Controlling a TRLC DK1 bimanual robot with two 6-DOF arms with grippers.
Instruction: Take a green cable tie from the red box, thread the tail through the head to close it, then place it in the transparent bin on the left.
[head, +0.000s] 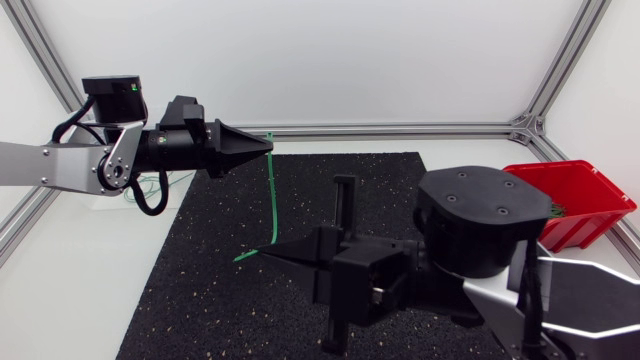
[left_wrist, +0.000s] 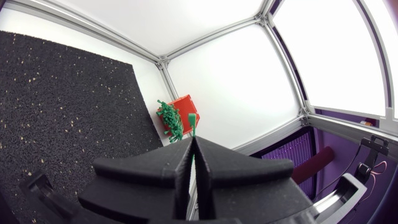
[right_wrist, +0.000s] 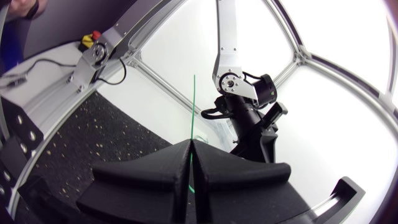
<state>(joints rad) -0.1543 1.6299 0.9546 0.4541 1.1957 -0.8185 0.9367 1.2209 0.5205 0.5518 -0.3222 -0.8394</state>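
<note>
Pinching the far end of 1 green cable tie (head: 272, 195) with the left gripper (head: 268, 146), fingers pressed together on it. Gripping that tie close to its near end with the right gripper (head: 262, 251), likewise clamped tight. Strung between the 2 above the black mat (head: 180, 290), short tail poking left. Well apart from the red box (head: 575, 195) at the right.

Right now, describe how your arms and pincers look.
My left arm and right arm: silver-grey links, black joints. A black cable loops beside the left arm's joint, whose black housing shows a small green light. My left pincer and right pincer: matte black, wedge-shaped fingers.
</note>
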